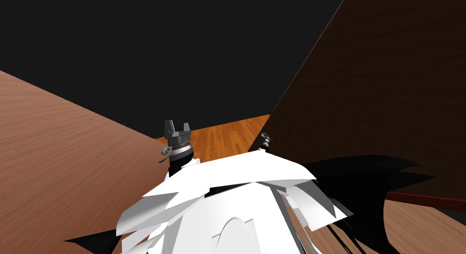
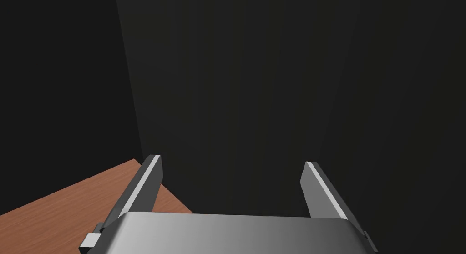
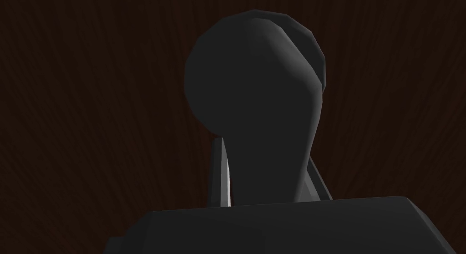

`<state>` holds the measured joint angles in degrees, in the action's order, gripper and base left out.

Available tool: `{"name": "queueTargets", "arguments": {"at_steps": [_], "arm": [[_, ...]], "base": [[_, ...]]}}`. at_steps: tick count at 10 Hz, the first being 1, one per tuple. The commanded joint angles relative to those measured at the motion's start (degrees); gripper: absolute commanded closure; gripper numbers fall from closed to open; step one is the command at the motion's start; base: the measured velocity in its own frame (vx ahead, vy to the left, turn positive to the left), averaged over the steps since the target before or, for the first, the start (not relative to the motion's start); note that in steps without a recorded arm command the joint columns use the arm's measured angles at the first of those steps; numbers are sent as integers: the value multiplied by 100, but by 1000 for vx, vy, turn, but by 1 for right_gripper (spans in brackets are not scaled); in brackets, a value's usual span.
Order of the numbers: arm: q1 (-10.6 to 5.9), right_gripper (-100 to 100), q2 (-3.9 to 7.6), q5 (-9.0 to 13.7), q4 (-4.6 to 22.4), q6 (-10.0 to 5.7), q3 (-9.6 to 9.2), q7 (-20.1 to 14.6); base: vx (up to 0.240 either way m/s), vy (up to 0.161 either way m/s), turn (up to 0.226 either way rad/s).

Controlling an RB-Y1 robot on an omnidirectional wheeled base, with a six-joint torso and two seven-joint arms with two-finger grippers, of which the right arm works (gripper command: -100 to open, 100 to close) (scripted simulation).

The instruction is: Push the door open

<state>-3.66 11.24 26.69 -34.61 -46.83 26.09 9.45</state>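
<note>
The dark brown wooden door (image 1: 373,105) stands on the R side of the head view, and its long edge borders a black area (image 1: 182,51) in the middle. The R pincer (image 1: 265,139) is right at this door, low, near that edge. In the R wrist view the door (image 3: 68,105) shows as dark brown wood grain behind a dark grey handle w/ a round head and a thick neck (image 3: 255,83). The R pincer (image 3: 266,151) is closed on this handle: one thin light grey finger (image 3: 223,174) presses one side of the neck and the other finger the opposite side. The L pincer (image 1: 177,127) is held up in front of the chest, well apart from the door, beside a lighter red-brown wood panel (image 1: 59,151) on the L side. A strip of orange plank floor (image 1: 227,137) shows btw. the two pincers. In the L wrist view the L pincer (image 2: 233,161) is open, its fingers (image 2: 145,183) wide apart w/ nothing btw. them. Ahead of it is a flat dark surface, and a corner of the red-brown panel (image 2: 68,215) lies next to one finger.
</note>
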Motion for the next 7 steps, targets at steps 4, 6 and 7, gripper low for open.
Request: {"name": "queueTargets", "arguments": {"at_steps": [4,6,7], "arm": [[-27,100,145,158,201,-124,237,31],[-53,100,156,162,305,-137,236,15],[-36,100,192,264,322,-169,366,69]], "base": [[180,-11,-57],[148,-26,-33],[152,-70,-31]]}}
